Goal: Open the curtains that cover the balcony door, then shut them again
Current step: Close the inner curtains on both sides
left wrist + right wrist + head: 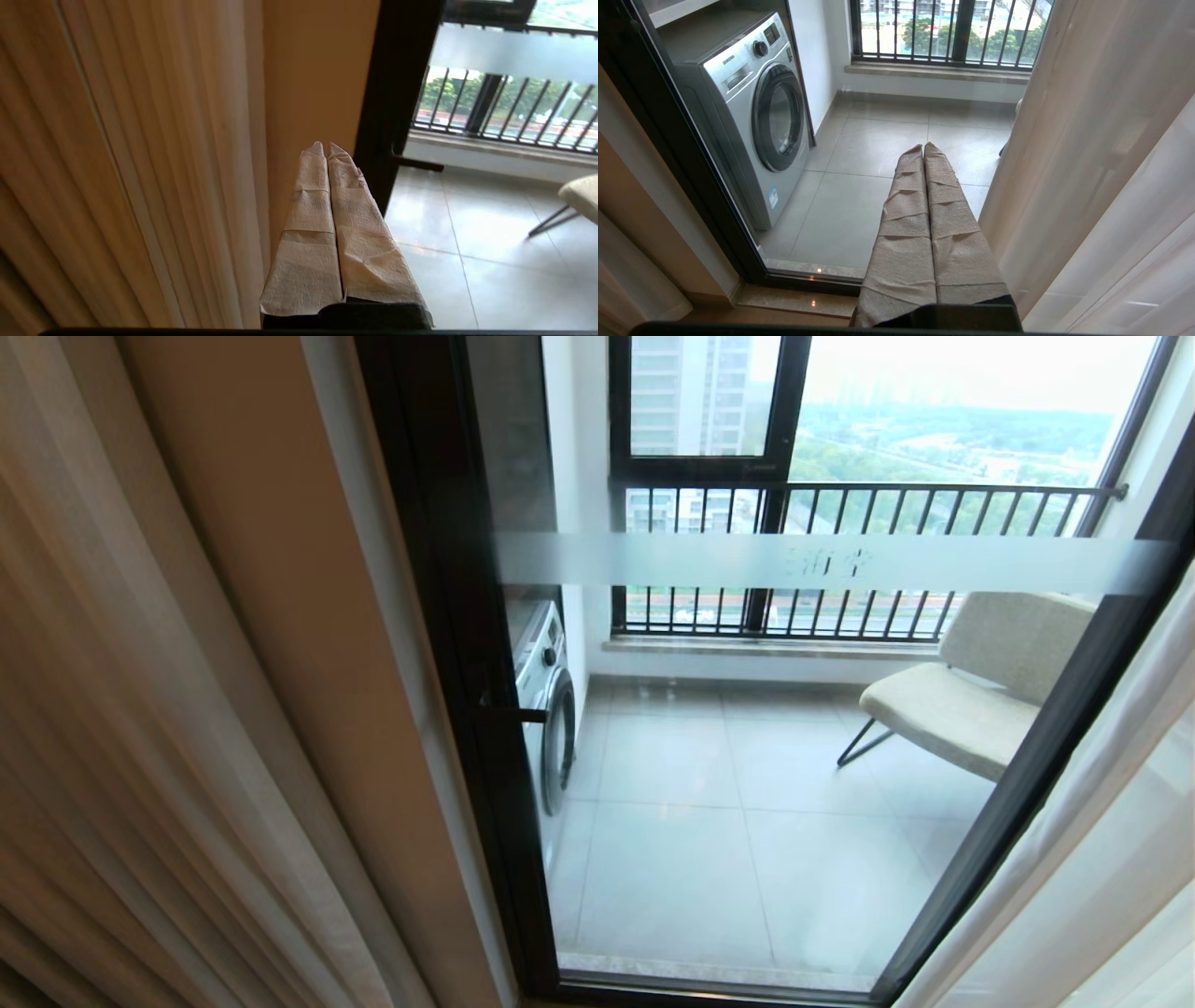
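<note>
Curtains (140, 728) drawn aside, balcony door (747, 756) uncovered between them.

Beige-grey drapes hang on the door's left against the wall, pleats running floor to ceiling; white sheers (1102, 821) hang at the door's right edge, their folds likewise vertical. Through the door's glass I see a washing machine (752, 116), a chair (971, 691) and the railing (868, 560). My left tool (326, 145) points between the drapes and the door's black frame, pinched together and empty. My right tool (923, 147) points at the door's lower glass just beside the sheers, also pressed together, gripping nothing.
</note>
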